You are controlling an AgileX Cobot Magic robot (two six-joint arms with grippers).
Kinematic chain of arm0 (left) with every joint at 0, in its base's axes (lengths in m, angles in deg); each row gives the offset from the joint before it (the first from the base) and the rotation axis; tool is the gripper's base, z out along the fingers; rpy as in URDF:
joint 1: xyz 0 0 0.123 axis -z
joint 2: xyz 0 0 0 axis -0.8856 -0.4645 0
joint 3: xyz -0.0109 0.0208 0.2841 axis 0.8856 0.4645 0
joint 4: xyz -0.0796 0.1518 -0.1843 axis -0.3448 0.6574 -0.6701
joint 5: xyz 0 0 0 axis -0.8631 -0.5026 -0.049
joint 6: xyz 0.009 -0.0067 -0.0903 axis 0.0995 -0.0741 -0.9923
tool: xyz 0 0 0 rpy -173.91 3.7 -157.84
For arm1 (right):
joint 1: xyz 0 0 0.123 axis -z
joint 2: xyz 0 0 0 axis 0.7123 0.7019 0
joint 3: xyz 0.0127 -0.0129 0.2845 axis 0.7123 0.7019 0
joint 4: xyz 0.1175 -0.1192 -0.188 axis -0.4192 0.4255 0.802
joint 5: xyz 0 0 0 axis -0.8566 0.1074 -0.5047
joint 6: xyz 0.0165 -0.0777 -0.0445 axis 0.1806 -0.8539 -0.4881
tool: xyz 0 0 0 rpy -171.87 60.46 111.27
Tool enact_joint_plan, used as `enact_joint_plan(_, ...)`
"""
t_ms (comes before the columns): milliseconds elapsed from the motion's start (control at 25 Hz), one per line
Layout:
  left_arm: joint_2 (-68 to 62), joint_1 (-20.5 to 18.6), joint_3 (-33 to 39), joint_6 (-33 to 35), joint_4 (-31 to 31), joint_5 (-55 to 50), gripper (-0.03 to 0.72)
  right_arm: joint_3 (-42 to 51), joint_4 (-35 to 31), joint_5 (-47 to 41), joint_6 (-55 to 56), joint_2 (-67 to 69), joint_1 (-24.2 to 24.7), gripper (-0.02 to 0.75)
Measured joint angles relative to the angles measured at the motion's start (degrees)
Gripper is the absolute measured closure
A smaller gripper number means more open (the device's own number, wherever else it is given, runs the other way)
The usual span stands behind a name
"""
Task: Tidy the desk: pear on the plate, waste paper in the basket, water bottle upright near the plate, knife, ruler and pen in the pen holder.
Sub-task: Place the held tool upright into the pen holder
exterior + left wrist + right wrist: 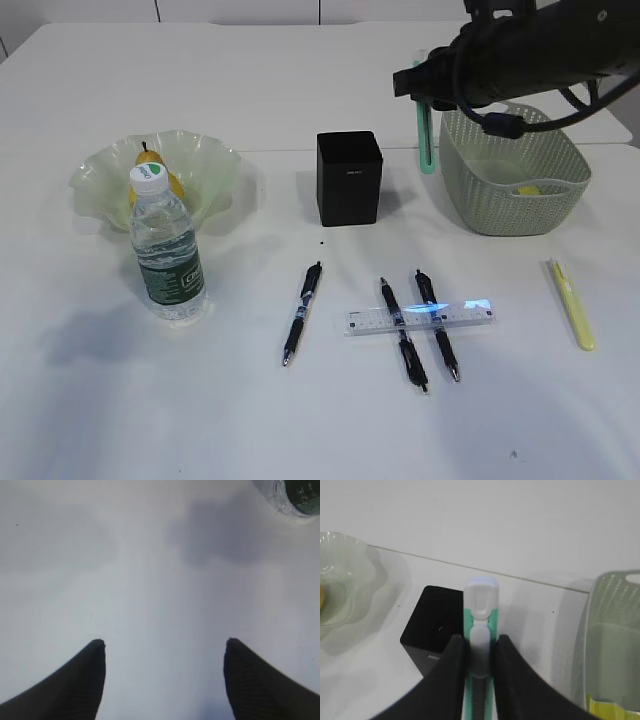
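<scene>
Your right hand (480, 647) is clamped on the knife (481, 630), a green-and-white utility cutter held in the air with its pale end pointing away from the wrist. The pen holder (434, 625) sits below and just to the left of those fingers, its open mouth not yet under the tool. The step in hand looks to be the knife's delivery: the next move calls for a short shift left until the cutter hangs over the opening, then a descent and release. The basket (510, 175) lies close on the hand's right, with the waste paper (528, 189) already inside. Your left hand (165, 680) hovers with its fingers spread wide over bare counter (150, 580), holding nothing; the water bottle (295, 495) stands ahead of it and to its right, upright beside the plate (215, 170) that holds the pear (150, 160). Still to be cleared, in front of the holder on the counter, are the ruler (420, 318), resting across two of three black pens (300, 312), and a yellow pen (572, 303) off to the right.
</scene>
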Motion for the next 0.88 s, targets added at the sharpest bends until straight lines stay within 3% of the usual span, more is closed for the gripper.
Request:
enact_joint_plan(480, 0.0, 0.0, 0.0, 0.0, 0.0, 0.45, 0.169, -15.52, -0.12, 1.56, -0.64, 11.45, -3.58, 0.63)
enact_joint_plan(880, 0.0, 0.0, 0.0, 0.0, 0.0, 0.45, 0.169, -18.08, -0.21, 8.98, -0.64, 16.94, -3.86, 0.63)
